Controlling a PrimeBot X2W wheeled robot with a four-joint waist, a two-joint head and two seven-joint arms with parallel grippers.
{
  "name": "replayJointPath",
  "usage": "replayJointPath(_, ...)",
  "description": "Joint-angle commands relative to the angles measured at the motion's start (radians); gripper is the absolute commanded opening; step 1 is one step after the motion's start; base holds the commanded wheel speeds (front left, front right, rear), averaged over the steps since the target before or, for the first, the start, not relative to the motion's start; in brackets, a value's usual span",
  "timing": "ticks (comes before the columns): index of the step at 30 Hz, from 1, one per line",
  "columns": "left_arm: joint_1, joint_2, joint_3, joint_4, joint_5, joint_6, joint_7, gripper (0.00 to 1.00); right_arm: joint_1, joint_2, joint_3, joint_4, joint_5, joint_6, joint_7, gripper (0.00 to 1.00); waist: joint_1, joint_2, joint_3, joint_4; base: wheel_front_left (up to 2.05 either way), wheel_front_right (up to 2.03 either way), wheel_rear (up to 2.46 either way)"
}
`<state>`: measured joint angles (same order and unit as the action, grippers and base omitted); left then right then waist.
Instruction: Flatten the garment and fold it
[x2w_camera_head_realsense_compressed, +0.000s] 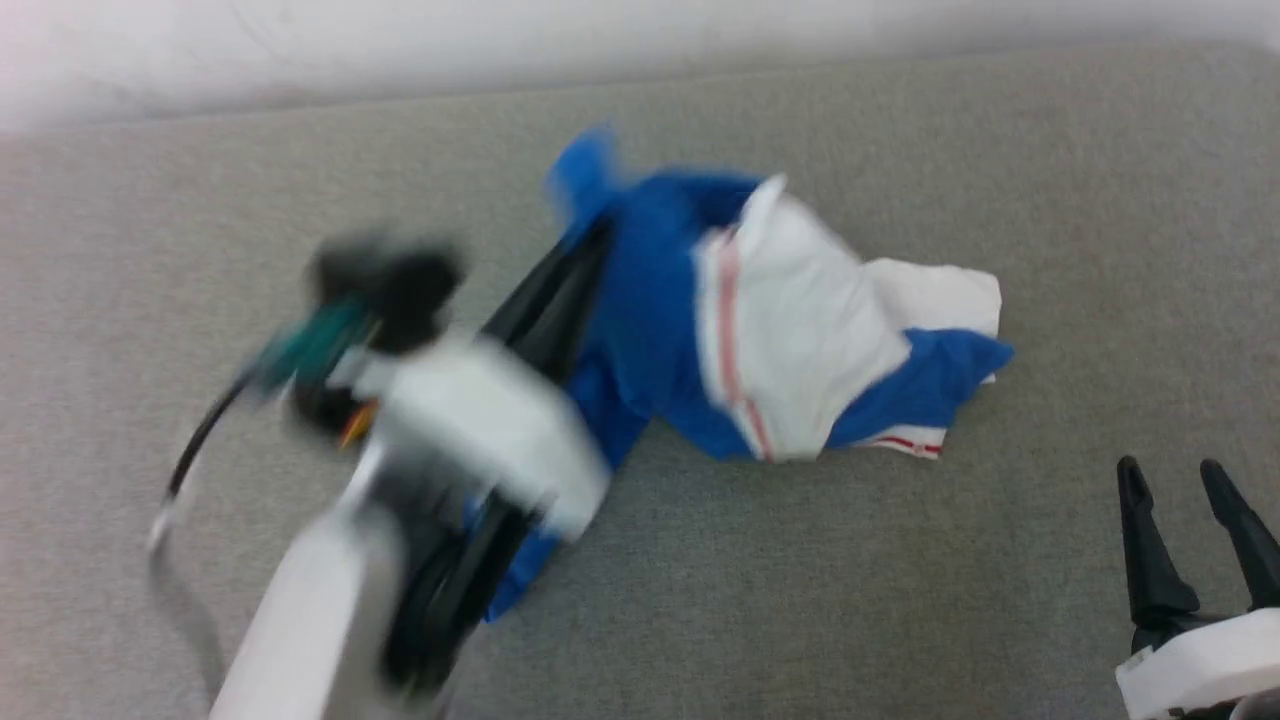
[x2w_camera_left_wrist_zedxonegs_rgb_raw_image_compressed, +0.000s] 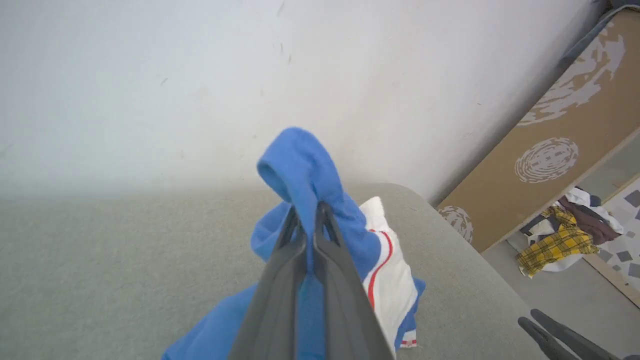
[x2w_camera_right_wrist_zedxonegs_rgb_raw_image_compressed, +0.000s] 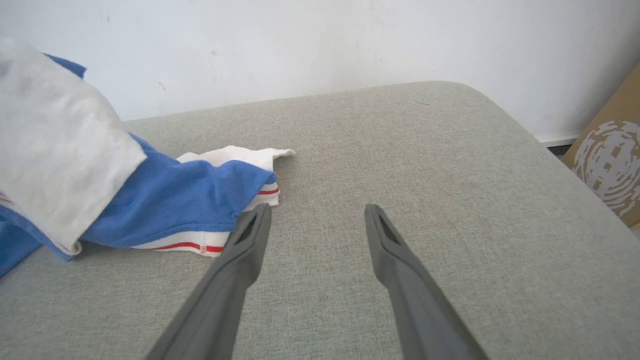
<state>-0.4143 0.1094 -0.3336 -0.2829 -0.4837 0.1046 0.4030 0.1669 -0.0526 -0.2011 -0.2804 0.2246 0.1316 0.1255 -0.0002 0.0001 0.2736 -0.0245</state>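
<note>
Blue jersey cloth is pinched between the two dark fingers of the left hand (x2w_camera_head_realsense_compressed: 590, 245), which reaches in from 7 o'clock of the head view toward the middle, its pale forearm (x2w_camera_head_realsense_compressed: 300, 610) slanting up toward 1 o'clock and blurred. In the left wrist view the fingers stand almost together with a fold of the garment (x2w_camera_left_wrist_zedxonegs_rgb_raw_image_compressed: 300, 160) bunched above their tips, so this hand is closed on the fabric. The grip looks taken at an edge or corner so that the shirt can be pulled open, though which edge I cannot tell.

The garment lies crumpled at the centre of the grey fabric bench (x2w_camera_head_realsense_compressed: 900, 600). Its blue body, toward 9 o'clock, rises at the held fold. A white sleeve (x2w_camera_head_realsense_compressed: 800, 310) with thin red stripes drapes over it toward 3 o'clock, and a striped hem (x2w_camera_head_realsense_compressed: 905, 443) lies flat at 4 o'clock of the heap. Judging by that, the flattening is at its start and no fold is made.

At 4 o'clock of the head view the right hand (x2w_camera_head_realsense_compressed: 1170, 470) hovers apart from the cloth, fingers pointing to 12 o'clock, spread wide and empty. In its own wrist view the fingertip toward 9 o'clock appears near the striped hem, likely placed to take that side next
</note>
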Motion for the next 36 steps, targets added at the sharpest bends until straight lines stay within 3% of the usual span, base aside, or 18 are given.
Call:
replayJointPath(1, 0.083, 0.031, 0.022, -0.039, -0.006, 0.018, -0.007, 0.0, 0.008, 0.002, -0.001, -0.004, 0.005, -0.001, 0.005, 1.0, 0.0002, -0.0001, -0.056, 0.037, 0.0, 0.0, 0.0)
replayJointPath(5, 0.409, 0.072, 0.126, -0.179, -0.091, 0.074, -0.034, 0.0, 0.026, 0.002, -0.006, -0.013, 0.006, -0.001, 0.009, 1.0, 0.0002, -0.0001, -0.065, 0.057, 0.0, 0.0, 0.0)
replayJointPath(10, 0.701, 0.129, 0.194, -0.165, -0.171, 0.037, -0.067, 0.0, 0.037, 0.002, -0.009, -0.025, -0.004, -0.001, 0.022, 1.0, 0.0002, -0.0001, -0.071, 0.092, 0.0, 0.0, 0.0)
replayJointPath(14, 0.761, 0.12, 0.21, -0.06, -0.221, 0.007, -0.099, 0.0, 0.034, 0.002, -0.001, -0.026, -0.007, -0.001, 0.034, 1.0, 0.0002, -0.0001, -0.085, 0.113, 0.0, 0.0, 0.0)
replayJointPath(15, 0.759, 0.12, 0.212, -0.035, -0.218, 0.005, -0.107, 0.23, 0.034, 0.002, 0.0, -0.025, -0.007, -0.001, 0.036, 1.0, 0.0002, -0.0001, -0.09, 0.116, 0.0, 0.0, 0.0)
replayJointPath(16, 0.754, 0.119, 0.213, -0.015, -0.212, 0.004, -0.119, 0.84, 0.034, 0.002, 0.001, -0.023, -0.008, -0.001, 0.039, 1.0, 0.0002, -0.0001, -0.096, 0.118, 0.0, 0.0, 0.0)
replayJointPath(17, 0.748, 0.113, 0.215, -0.002, -0.211, 0.005, -0.129, 1.0, 0.035, 0.002, 0.002, -0.022, -0.008, -0.001, 0.041, 1.0, 0.0002, -0.0001, -0.101, 0.12, 0.0, 0.0, 0.0)
replayJointPath(22, 0.706, 0.105, 0.244, -0.056, -0.235, -0.005, -0.159, 1.0, 0.042, 0.002, 0.008, -0.021, -0.007, -0.001, 0.05, 1.0, 0.0002, -0.0001, -0.119, 0.117, 0.0, 0.0, 0.0)
replayJointPath(29, 0.534, 0.205, 0.29, -0.224, -0.151, 0.018, -0.112, 1.0, 0.048, 0.002, 0.011, -0.027, -0.001, -0.001, 0.052, 1.0, 0.0002, -0.0001, -0.106, 0.093, 0.0, 0.0, 0.0)
replayJointPath(31, 0.456, 0.244, 0.247, -0.205, -0.093, 0.005, -0.07, 1.0, 0.043, 0.002, 0.015, -0.027, 0.001, -0.001, 0.051, 1.0, 0.0002, -0.0001, -0.09, 0.082, 0.0, 0.0, 0.0)
replayJointPath(36, 0.257, 0.233, 0.085, -0.094, -0.033, -0.048, 0.026, 1.0, 0.03, 0.002, 0.019, -0.027, -0.001, -0.001, 0.051, 1.0, 0.0002, -0.0001, -0.046, 0.049, 0.0, 0.0, 0.0)
